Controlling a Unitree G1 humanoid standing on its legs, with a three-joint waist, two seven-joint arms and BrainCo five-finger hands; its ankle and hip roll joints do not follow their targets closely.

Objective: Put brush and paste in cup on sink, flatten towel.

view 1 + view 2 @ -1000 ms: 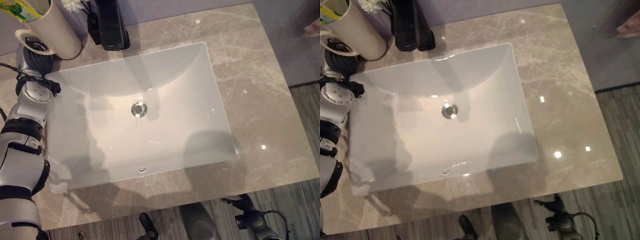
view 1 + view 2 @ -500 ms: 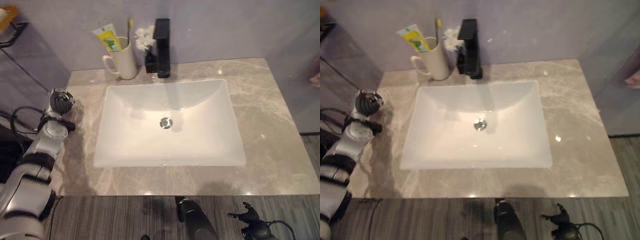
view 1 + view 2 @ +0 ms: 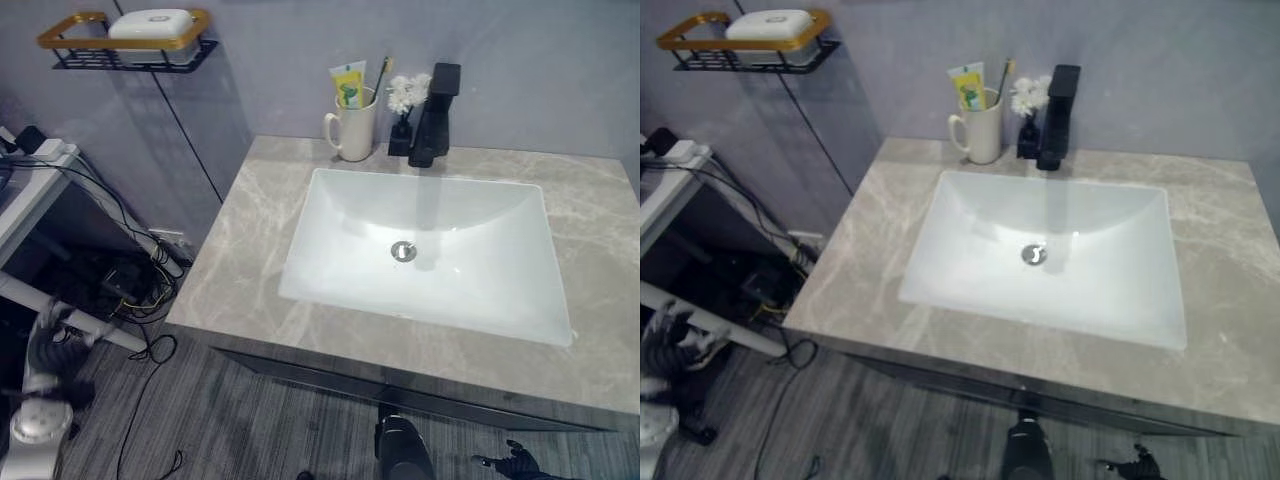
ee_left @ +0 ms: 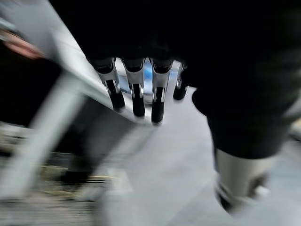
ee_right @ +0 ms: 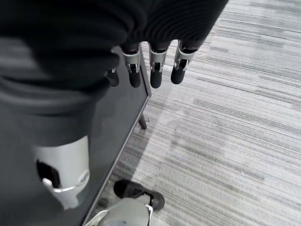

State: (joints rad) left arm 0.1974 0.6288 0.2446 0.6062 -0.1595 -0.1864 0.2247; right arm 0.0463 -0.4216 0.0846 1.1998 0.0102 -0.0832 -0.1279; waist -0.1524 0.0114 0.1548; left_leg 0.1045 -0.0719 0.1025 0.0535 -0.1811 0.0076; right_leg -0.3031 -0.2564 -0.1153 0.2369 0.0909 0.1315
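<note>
My left hand [image 4: 141, 89] is held level to the left of the counter and my right hand [image 5: 155, 66] hangs below it, both with fingers relaxed, straight and holding nothing, well apart from the cup [image 3: 355, 128]. That cup stands at the back of the sink counter [image 3: 250, 250] beside the black faucet [image 3: 432, 115], with toothbrush [image 3: 382, 75] and toothpaste tube [image 3: 348, 85] upright inside. The towel is unaccounted for, so I risk misjudging the flattening step, or clipping the counter edge when raising my fingers.

Marble countertop [image 3: 250, 250] with cup [image 3: 355, 132], black faucet [image 3: 435, 115], perhaps a small flower vase [image 3: 401, 135].
</note>
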